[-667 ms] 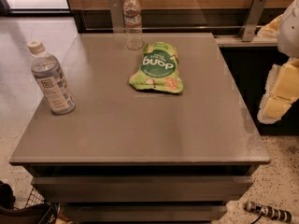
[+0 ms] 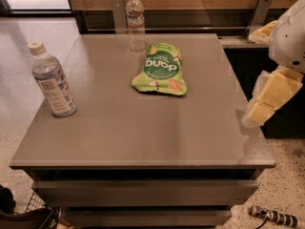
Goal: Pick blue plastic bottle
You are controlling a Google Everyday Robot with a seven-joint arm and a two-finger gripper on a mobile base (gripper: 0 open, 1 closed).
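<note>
The gripper [image 2: 256,112] hangs just off the table's [image 2: 143,142] edge, about level with its middle. From there a broad strip of bare tabletop runs straight across to the blue plastic bottle [image 2: 51,80], which stands upright near the opposite edge. The green snack pouch [image 2: 160,69] lies flat just behind that strip. The slim clear bottle [image 2: 136,22] stands farther back, right by the pouch.

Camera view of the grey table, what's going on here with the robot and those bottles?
Nothing is being handled yet. The blue plastic bottle stands upright near the left edge of the table, untouched. The robot's gripper hangs beyond the table's right edge, on the far side from that bottle. A slimmer clear bottle stands at the back edge, and a green snack pouch lies flat just in front of it.
</note>
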